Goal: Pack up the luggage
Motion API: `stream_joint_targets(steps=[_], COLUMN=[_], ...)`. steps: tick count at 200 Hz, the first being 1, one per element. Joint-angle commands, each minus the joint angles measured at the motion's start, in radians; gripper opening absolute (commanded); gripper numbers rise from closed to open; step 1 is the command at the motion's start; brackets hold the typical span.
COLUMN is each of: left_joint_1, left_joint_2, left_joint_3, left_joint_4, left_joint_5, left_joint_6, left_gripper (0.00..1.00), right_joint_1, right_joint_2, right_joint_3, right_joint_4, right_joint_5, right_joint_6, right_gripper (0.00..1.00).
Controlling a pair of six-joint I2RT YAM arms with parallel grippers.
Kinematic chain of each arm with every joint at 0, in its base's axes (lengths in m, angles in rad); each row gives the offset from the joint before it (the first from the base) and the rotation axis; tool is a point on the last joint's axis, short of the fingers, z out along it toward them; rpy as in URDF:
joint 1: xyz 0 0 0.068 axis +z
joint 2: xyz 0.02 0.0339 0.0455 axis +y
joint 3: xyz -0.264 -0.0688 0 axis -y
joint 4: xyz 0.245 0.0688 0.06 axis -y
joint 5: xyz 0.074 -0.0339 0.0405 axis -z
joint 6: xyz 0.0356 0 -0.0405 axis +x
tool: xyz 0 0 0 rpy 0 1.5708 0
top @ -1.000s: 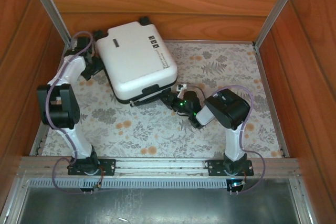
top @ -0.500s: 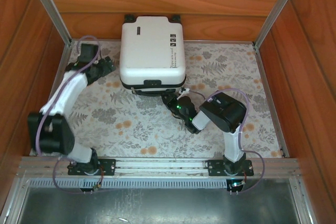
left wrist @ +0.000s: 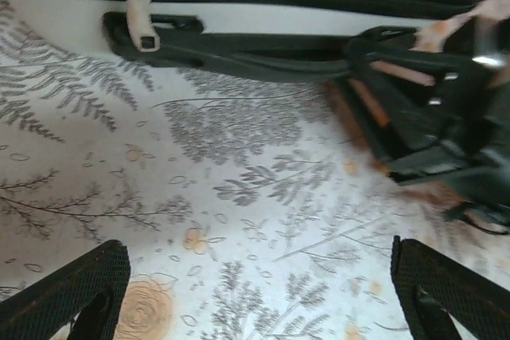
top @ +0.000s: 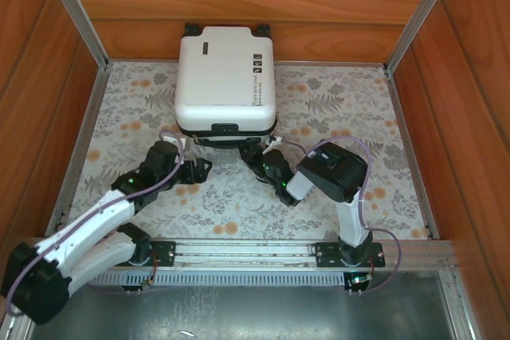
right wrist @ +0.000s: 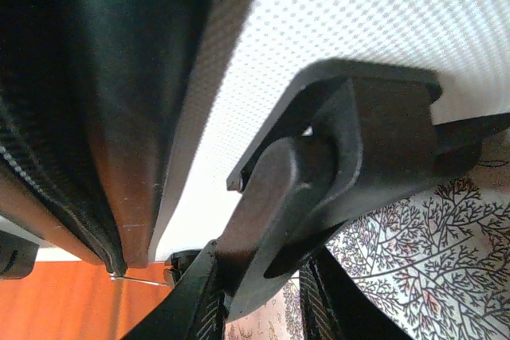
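suitcase (top: 227, 77) upper centre | right jaws clenched on its handle (right wrist: 279, 197) | left jaws released just below it | left arm (top: 88, 232) stretched low

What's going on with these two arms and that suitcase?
Two robot arms are working on a closed white suitcase lying flat at the far side of the table. The right gripper is clamped on the black handle at its near edge. The left gripper hangs open over the table beside that edge, holding nothing.
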Motion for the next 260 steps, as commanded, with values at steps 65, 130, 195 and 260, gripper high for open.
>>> stream_joint_targets(steps=[65, 130, 195, 260], left_joint_1=[-0.008, -0.017, -0.032, -0.022], left_joint_2=[0.217, 0.287, 0.397, 0.482], left_joint_3=[0.172, 0.097, 0.086, 0.088], left_joint_4=[-0.025, 0.168, 0.296, 0.405], left_joint_5=[-0.35, -0.371, -0.467, -0.55], left_joint_6=[0.058, 0.084, 0.066, 0.014], left_gripper=[0.91, 0.79, 0.69, 0.6], right_joint_1=[0.042, 0.042, 0.048, 0.049], right_joint_2=[0.046, 0.076, 0.063, 0.042], right_joint_3=[0.021, 0.063, 0.096, 0.076], right_joint_4=[0.027, 0.046, 0.045, 0.044], right_joint_5=[-0.137, -0.161, -0.192, -0.197], right_joint_6=[-0.247, -0.233, -0.223, -0.223], right_gripper=[0.0, 0.0, 0.0, 0.0])
